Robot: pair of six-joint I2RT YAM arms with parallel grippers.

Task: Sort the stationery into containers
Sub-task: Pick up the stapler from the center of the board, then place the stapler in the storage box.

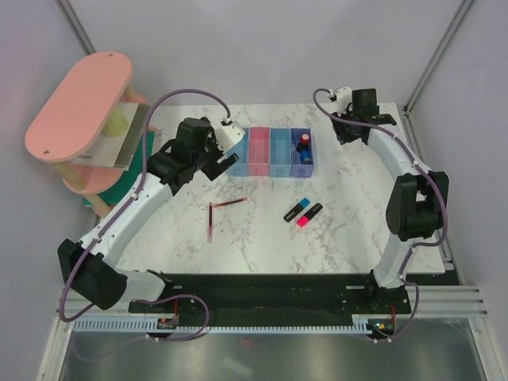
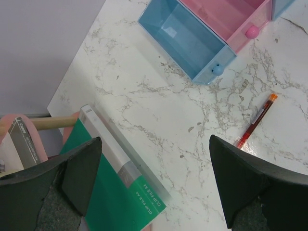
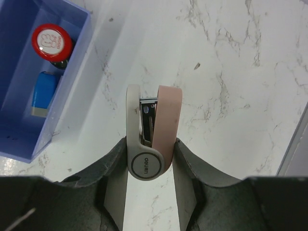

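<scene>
Four bins (image 1: pixel 259 170) are sitting in a row at 12 o'clock on the marble table (image 1: pixel 357 238). A red-capped stamp (image 1: pixel 305 140) and a blue block (image 3: pixel 45 91) are lying in the purple bin (image 1: pixel 302 170). At that bin's 2 o'clock the right claw (image 3: pixel 150 147) is hovering, pinching a beige-and-pink stapler (image 3: pixel 166 115). The left claw (image 2: pixel 154 163) is hanging spread wide, gripping nothing, just beside the leftmost blue bin (image 2: pixel 192 43) at its 9 o'clock. At the row's 6 o'clock, two red pens (image 1: pixel 230 203) and two highlighters (image 1: pixel 297 209) are lying loose.
</scene>
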